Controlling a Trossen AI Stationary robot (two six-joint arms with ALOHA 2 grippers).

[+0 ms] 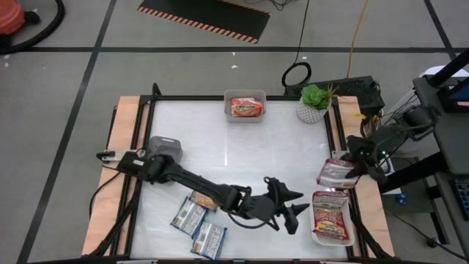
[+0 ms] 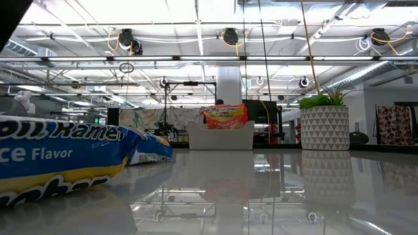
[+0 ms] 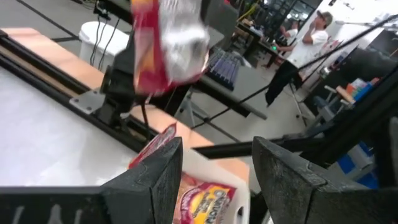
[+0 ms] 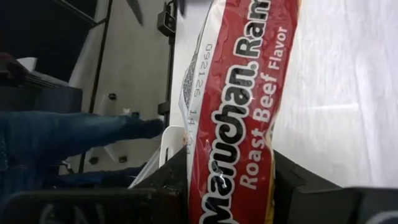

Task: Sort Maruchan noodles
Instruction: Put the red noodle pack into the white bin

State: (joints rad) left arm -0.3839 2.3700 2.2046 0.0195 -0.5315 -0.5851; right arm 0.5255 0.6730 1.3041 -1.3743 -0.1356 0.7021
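Tabletop [image 1: 242,158], white & glossy w/ black frame. Right pincer [image 1: 357,170] at right edge, clamped on maroon-and-silver flat plastic noodle packet [image 1: 336,173], "Roast Beef Flavor" readable in right wrist view [image 4: 239,118]; packet hangs well above and behind white tray [image 1: 351,236] at front right. That tray holds maroon/orange packets [image 1: 330,215]. Left pincer [image 1: 294,207] mid-front, just beside the white tray, fingers [image 3: 152,180] apart, holding nothing. One orange packet & two blue-silver packets w/ yellow [image 1: 198,224] lie front left by left arm; one fills near-left of low view [image 2: 62,160]. Grey tray [image 1: 245,116] at back centre w/ orange-red packet [image 1: 245,108] inside. Small potted plant, white patterned pot [image 1: 313,105], back right. Person in white shirt [image 3: 311,40] in room beyond.
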